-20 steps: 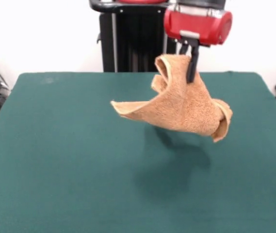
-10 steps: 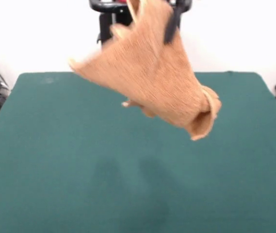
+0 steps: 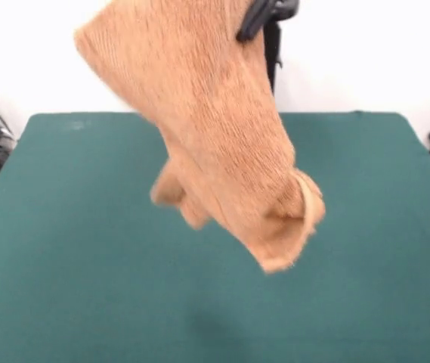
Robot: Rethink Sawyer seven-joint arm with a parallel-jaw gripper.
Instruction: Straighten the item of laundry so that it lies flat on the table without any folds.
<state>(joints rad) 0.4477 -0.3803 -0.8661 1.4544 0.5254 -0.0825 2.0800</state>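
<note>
While the towel is carried high above the table, it is seen hanging clear of the green surface, with no part touching the cloth top. Compared with a second ago, when the towel was suspended lower over the middle of the table as a broad curled fan, it has been raised and brought toward the camera, so that it now fills the upper centre of the front view and reaches past the top edge. The gripper is visible only as a dark piece at the towel's upper right edge, and it is judged to be closed on that edge, since the whole weight of the fabric hangs from that point. The lower end is rolled into a tube, and a second flap is tucked behind the main sheet on the left. The white tag cannot be made out. No flattening has been achieved yet: the towel is still folded on itself and airborne. It is judged that the lift serves to let the fabric hang out, and that a lowering and dragging motion will be needed to lay it flat.
</note>
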